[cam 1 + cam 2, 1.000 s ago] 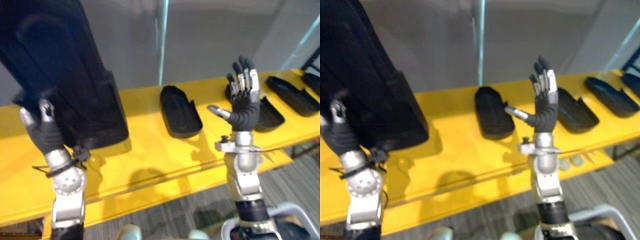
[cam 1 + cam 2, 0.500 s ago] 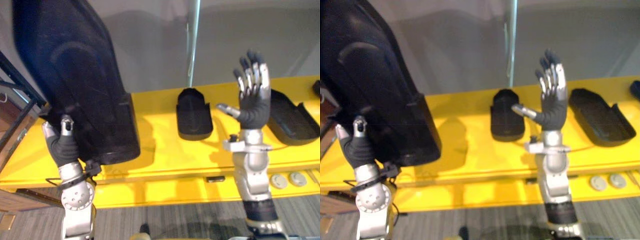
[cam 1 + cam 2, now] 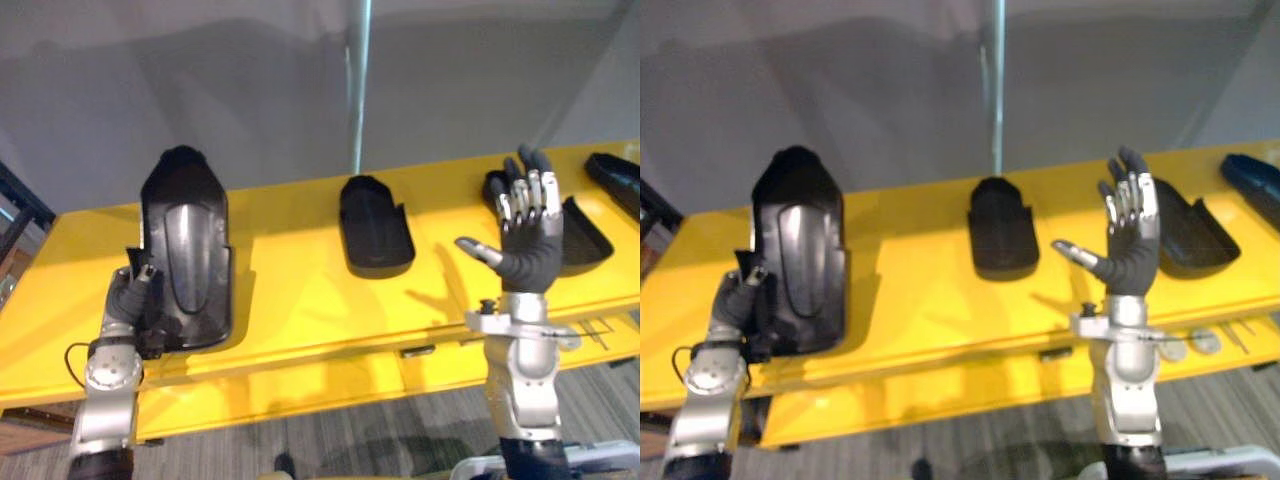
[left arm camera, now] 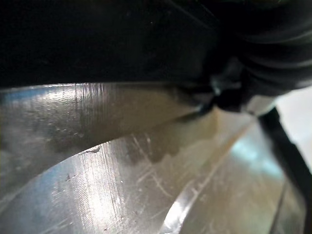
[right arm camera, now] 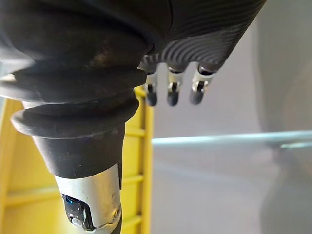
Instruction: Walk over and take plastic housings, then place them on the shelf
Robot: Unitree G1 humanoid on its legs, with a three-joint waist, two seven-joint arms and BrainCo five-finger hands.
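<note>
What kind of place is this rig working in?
Likely an assembly or test area, not a home: long yellow shelf with black plastic housings laid in a row, grey carpet, bare grey wall.

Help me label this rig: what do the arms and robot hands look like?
The left arm and right arm are silver-grey metal with round joints. The left robot hand and right robot hand each have a dark ribbed cover over back and wrist, and silver fingers with dark tips.
</note>
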